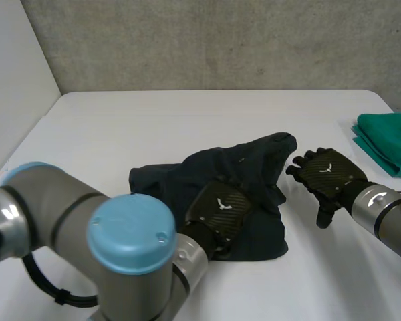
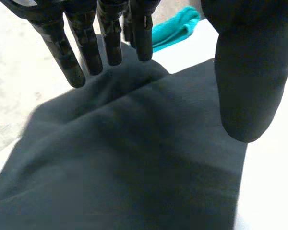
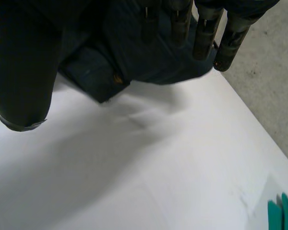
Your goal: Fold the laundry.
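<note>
The left robot hand [image 1: 219, 208] is being moved palm-down just above the middle of the dark garment [image 1: 254, 160], its fingers [image 2: 89, 52] being kept straight and released, gripping nothing. This is judged to be happening while a fold is being prepared. The garment is being left rumpled in the middle of the white worktop [image 1: 187, 120], only partly folded. At its right edge the right robot hand [image 1: 327, 175] is being held with fingers [image 3: 204, 33] loose and extended to the cloth's border, nothing grasped. Whether they are touching it cannot be told. It is probably being readied to take that edge. Farther right, a folded green cloth [image 1: 387, 137] is being kept straight on the worktop, likely as finished laundry.
</note>
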Motion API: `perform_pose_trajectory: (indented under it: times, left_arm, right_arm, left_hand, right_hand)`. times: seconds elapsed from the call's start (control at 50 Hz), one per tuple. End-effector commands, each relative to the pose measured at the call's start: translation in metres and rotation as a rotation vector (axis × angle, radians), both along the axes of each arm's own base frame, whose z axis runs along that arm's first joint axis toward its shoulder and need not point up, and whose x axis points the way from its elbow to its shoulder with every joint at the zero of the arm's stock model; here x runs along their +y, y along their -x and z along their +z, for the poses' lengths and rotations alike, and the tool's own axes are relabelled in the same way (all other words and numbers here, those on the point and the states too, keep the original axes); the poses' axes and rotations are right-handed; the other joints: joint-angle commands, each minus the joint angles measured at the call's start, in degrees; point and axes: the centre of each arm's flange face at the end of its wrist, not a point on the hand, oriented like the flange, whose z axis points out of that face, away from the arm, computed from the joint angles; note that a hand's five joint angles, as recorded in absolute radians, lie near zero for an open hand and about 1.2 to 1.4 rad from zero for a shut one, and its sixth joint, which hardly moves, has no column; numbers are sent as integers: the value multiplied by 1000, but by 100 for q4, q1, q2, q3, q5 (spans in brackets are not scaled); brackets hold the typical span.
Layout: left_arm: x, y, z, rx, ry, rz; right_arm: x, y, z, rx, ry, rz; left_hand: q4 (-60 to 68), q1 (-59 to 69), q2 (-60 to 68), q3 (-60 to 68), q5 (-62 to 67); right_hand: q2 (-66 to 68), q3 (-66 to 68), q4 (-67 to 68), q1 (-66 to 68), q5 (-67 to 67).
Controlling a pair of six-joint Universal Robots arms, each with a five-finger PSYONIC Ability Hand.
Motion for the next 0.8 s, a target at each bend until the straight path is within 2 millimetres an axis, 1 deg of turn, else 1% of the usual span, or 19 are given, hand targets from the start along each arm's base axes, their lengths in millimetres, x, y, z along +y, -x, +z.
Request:
perform_pose_trajectory:
  times: [0.02,0.06,0.12,0.2,0.28,0.3,0.34,0.36,0.38,0.42,0.5,0.52,0.58,0.6,0.66,0.68,0.74,0.76,0.8]
  left_arm:
    - [-8,23,-26,-9,-15,-49]
    - [-15,29,-33,-14,-6,-47]
    - [-19,35,-37,-21,26,-57]
    - [-26,44,-44,-35,116,-78]
    - [-33,51,-51,-36,211,-85]
    - [-36,53,-53,-30,234,-77]
    - [-38,55,-54,-20,255,-74]
    - [-40,57,-52,-7,270,-71]
    - [-41,58,-51,0,276,-70]
    - [-43,58,-50,11,286,-62]
    - [-54,55,-39,36,313,-10]
    - [-61,52,-29,54,328,28]
    - [-79,42,-7,88,360,100]
    - [-94,34,8,110,383,153]
    - [-121,17,29,141,416,236]
    - [-139,5,40,154,436,286]
    - [-165,-13,48,156,458,356]
    - [-183,-26,54,160,475,401]
    - [-203,-39,59,163,495,449]
  right_arm:
    - [-7,9,-6,0,15,-46]
    - [-8,11,-7,0,15,-53]
    - [-7,11,-9,-5,6,-57]
    - [-5,12,-11,-25,-16,-66]
    - [-3,12,-13,-27,-28,-66]
    - [-2,12,-14,-28,-30,-67]
    - [-2,12,-15,-28,-28,-68]
    - [-3,12,-15,-29,-27,-68]
    - [-2,12,-15,-30,-27,-69]
    - [-3,13,-15,-30,-26,-71]
    - [-3,12,-15,-30,-26,-69]
    - [-3,12,-15,-30,-26,-70]
    - [-3,12,-15,-29,-24,-70]
    - [-3,12,-15,-29,-24,-70]
    - [-2,12,-15,-28,-26,-70]
    - [-2,12,-15,-28,-26,-70]
    - [-2,12,-15,-27,-27,-73]
    - [-2,12,-15,-27,-27,-72]
    - [0,10,-15,-27,-30,-65]
  left_hand:
    - [740,710,718,719,720]
    - [873,844,852,853,854]
    - [1076,1047,1055,1056,1057]
    - [1361,1332,1340,1341,1342]
    - [2502,2473,2481,2481,2483]
    - [3522,3493,3501,3501,3503]
    - [4470,4441,4448,4449,4450]
    - [5523,5494,5502,5503,5504]
    - [5948,5919,5927,5927,5929]
    - [5952,5923,5931,5932,5933]
    - [5952,5923,5931,5932,5933]
    - [5952,5923,5931,5932,5933]
    - [5952,5923,5931,5932,5933]
    - [5952,5923,5931,5932,5933]
    - [5952,5923,5931,5932,5933]
    - [5952,5923,5931,5932,5933]
    - [5952,5923,5931,5932,5933]
    - [5952,5923,5931,5932,5933]
    - [5952,5923,5931,5932,5933]
  right_hand:
    - [-262,-229,-353,-161,-379]
    - [-262,-229,-353,-161,-379]
    - [-262,-229,-353,-161,-379]
    - [-262,-229,-353,-161,-379]
    - [-262,-229,-353,-161,-379]
    - [-262,-229,-353,-161,-379]
    - [-262,-229,-353,-161,-379]
    - [-262,-229,-353,-161,-379]
    - [-262,-229,-353,-161,-379]
    - [-262,-229,-353,-161,-379]
    - [-262,-229,-353,-161,-379]
    - [-262,-229,-353,-161,-379]
    - [-262,-229,-353,-161,-379]
    - [-262,-229,-353,-161,-379]
    - [-262,-229,-353,-161,-379]
    - [-262,-229,-353,-161,-379]
    - [-262,-229,-353,-161,-379]
    - [-262,-229,-353,-161,-379]
    - [-262,-229,-353,-161,-379]
